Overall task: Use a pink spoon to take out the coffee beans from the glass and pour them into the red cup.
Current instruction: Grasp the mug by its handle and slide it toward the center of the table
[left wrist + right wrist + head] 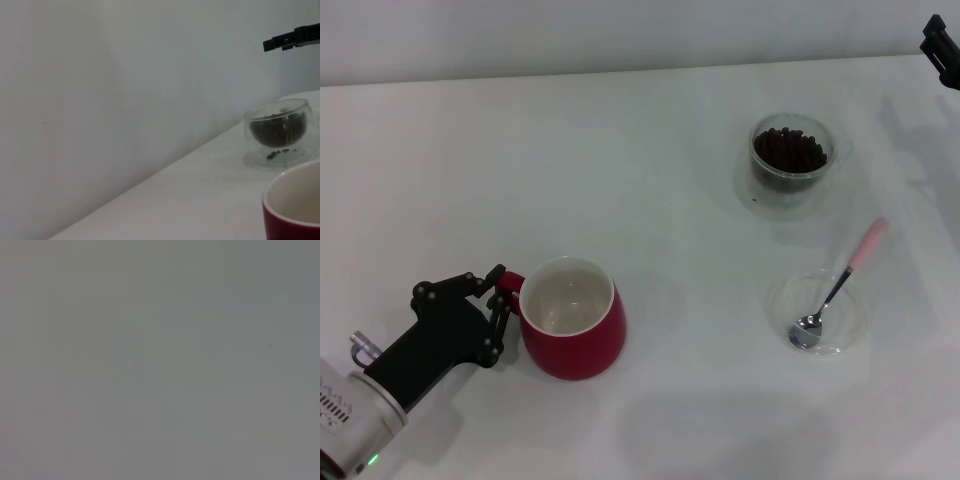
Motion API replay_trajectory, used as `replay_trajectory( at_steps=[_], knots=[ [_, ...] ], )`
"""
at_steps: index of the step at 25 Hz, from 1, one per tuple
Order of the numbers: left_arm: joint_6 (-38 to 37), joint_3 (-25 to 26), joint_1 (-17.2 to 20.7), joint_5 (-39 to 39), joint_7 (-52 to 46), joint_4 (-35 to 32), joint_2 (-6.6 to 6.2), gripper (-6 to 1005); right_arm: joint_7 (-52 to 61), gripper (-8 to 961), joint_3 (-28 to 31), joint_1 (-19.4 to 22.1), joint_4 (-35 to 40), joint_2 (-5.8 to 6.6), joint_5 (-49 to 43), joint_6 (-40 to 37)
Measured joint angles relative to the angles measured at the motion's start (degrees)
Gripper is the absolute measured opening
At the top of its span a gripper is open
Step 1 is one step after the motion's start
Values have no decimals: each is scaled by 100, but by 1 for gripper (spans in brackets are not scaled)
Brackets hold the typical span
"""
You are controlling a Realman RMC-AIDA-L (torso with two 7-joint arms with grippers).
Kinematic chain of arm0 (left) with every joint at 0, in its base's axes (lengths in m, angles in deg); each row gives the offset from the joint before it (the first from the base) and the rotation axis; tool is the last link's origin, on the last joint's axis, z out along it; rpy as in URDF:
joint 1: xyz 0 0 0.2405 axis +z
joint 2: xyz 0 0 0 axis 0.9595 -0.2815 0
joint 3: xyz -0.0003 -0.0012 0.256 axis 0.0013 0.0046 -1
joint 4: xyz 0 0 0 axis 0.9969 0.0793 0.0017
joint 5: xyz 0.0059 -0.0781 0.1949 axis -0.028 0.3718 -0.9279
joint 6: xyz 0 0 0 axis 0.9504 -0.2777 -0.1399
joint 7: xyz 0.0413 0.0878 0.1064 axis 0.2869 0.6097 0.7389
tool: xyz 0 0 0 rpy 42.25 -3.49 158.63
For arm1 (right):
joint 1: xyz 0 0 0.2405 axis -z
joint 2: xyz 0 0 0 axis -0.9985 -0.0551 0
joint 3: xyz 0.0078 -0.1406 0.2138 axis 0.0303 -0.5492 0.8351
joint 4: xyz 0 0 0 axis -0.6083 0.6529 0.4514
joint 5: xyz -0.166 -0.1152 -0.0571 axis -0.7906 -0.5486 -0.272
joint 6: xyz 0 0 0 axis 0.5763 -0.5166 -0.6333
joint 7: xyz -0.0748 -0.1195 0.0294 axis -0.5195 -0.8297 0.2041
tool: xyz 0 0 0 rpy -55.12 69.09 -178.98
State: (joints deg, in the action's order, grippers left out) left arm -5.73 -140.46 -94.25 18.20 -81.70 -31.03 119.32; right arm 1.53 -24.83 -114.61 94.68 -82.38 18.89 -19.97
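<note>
Pinching the red cup's (573, 331) loop handle, the left gripper (502, 305) is seen; the right gripper's state cannot be told.

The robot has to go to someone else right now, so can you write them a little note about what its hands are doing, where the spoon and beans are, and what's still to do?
Left hand: at the red cup's handle, fingers around it, apparently gripping.
Right hand: parked at the far right edge of the table, away from everything; whether it is open or closed cannot be told.
Pink spoon: untouched, bowl resting in the flat clear dish, handle leaning over its rim.
Coffee beans: all in the glass, beyond the dish.
Done: cup steadied; its inside looks empty.
Left: pick up the spoon, scoop beans, pour them into the cup.
</note>
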Motion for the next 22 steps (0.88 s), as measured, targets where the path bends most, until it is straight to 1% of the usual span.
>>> replay_trajectory(
  at_steps=[4, 9, 14, 22],
  knots=[
    [5, -2, 36, -45, -1, -65, 2, 114, 42, 865, -5, 23, 0, 0, -1, -4],
    [6, 28, 86, -22, 0, -77, 2, 140, 141, 865, -17, 56, 1, 6, -19, -13],
    [4, 37, 158, -15, -1, -119, 2, 338, 145, 865, -6, 96, 9, 8, -15, -20],
    [-60, 59, 360, 41, -1, -141, 2, 531, 148, 865, -14, 107, 3, 9, -8, -26]
  ],
)
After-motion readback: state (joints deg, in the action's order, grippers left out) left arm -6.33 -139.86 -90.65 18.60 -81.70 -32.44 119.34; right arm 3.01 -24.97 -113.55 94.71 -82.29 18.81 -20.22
